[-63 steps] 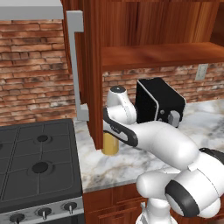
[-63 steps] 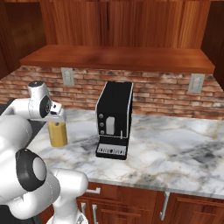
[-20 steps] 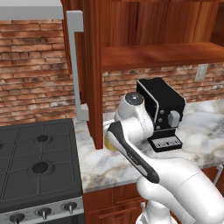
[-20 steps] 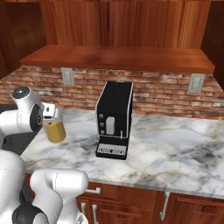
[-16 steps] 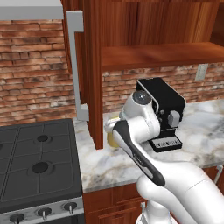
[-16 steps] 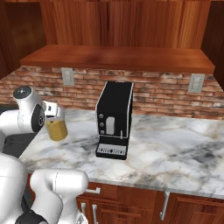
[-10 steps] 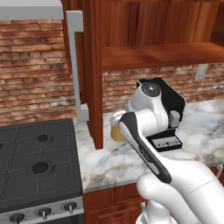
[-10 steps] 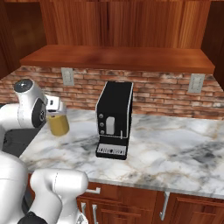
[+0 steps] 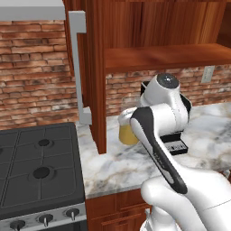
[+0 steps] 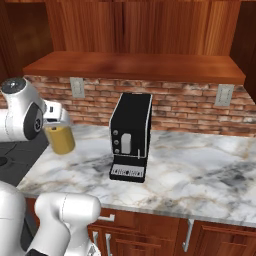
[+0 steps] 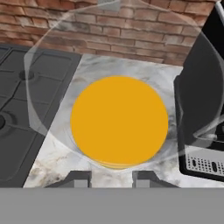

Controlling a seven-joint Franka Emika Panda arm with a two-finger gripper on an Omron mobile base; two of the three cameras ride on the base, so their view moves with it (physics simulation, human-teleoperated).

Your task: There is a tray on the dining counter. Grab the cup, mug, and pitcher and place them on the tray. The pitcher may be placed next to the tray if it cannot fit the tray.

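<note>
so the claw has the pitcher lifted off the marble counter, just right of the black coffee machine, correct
Not quite: the pitcher is left of the black coffee machine, not right of it, as the right base view shows. The claw does hold it above the marble counter.

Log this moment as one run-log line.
pincer: shut on pitcher | tall clear glass pitcher of orange liquid: lifted above marble worktop | black coffee machine: beside

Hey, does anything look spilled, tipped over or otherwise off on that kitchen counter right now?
Nothing looks spilled. The clear glass pitcher of orange-yellow liquid hangs upright above the marble worktop, lifted by the gripper clamped on its handle. The black coffee machine stands square.
</note>
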